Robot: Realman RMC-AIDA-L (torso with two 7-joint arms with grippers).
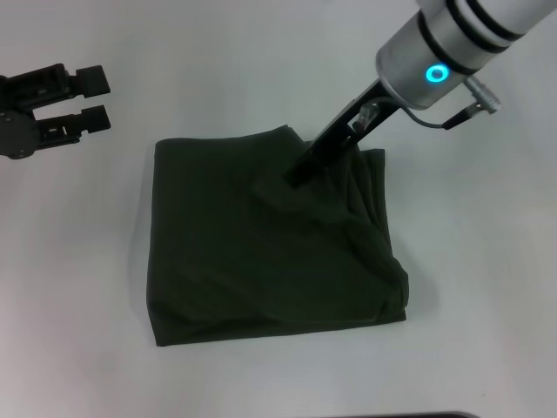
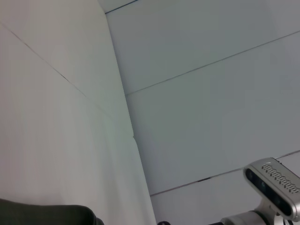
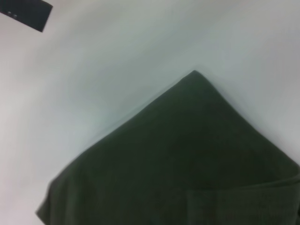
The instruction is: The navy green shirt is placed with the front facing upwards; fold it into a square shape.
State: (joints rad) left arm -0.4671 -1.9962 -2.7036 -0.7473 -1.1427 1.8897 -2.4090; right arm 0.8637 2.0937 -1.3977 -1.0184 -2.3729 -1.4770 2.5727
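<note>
While angled down: right end effector (image 1: 300, 170) above shirt (image 1: 261, 261)

A plain white table (image 1: 261, 52) fills the scene, with pale panelled walls (image 2: 211, 93) beyond.

You have a plain white table (image 1: 78, 287) under the whole scene. One thing lies directly on it: the shirt (image 1: 261, 252), folded into a rough square at the table's middle, flat along its 9 o'clock edge and rumpled toward 3 o'clock and the 1 o'clock corner.
</note>
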